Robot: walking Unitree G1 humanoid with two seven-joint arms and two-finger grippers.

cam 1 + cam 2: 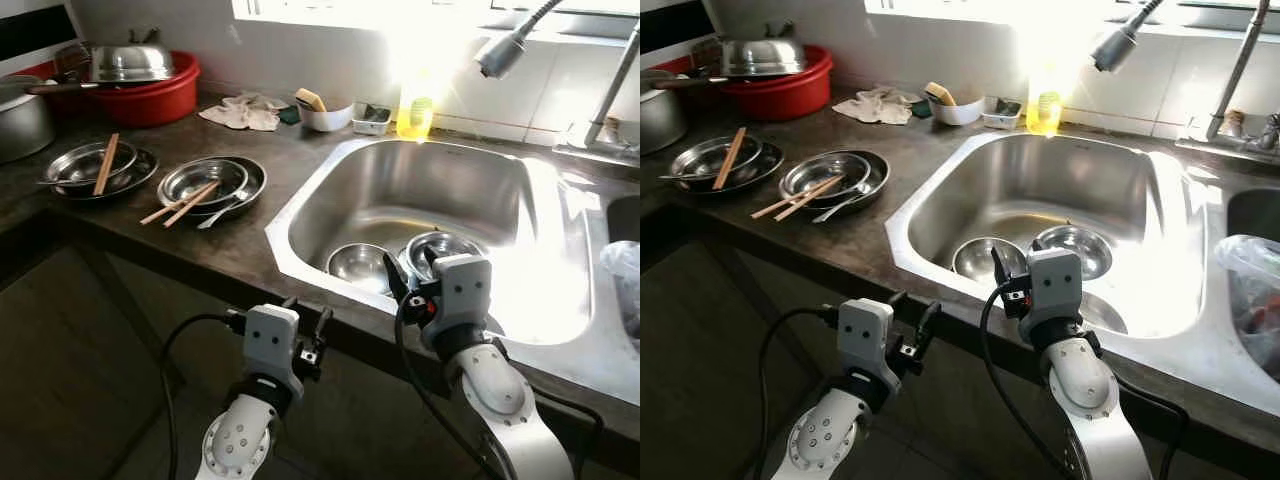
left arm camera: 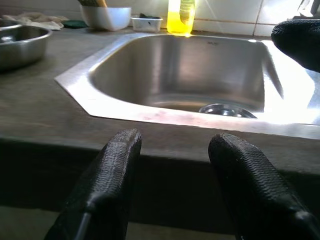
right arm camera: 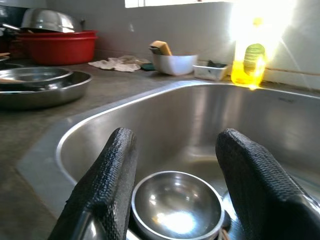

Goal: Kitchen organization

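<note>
Two steel bowls in the sink, at its near side: left bowl and right bowl, side by side, rims about touching. In the right wrist view the left bowl sits between the fingers, below them, empty.

Right gripper is over the sink's near rim, just above the bowls, fingers spread apart, holding nothing. Left gripper is lower, in front of the counter's front edge, short of the sink's near-left corner; fingers also apart, nothing between them.

Counter left of the sink: a shallow steel dish stack near the front edge with a pair of chopsticks and a spoon laid across it. Further left, a second steel dish stack with one more chopstick pair on top.

Back-left corner: red basin with a steel lid on it; a steel pot at the left edge. Along the back wall: crumpled cloth, white bowl with a sponge in it, small tray, yellow dish soap bottle behind the sink's back rim in heavy glare.

Faucet head hangs over the sink's back-right part. Clear plastic bag at the right edge, in the next basin.
</note>
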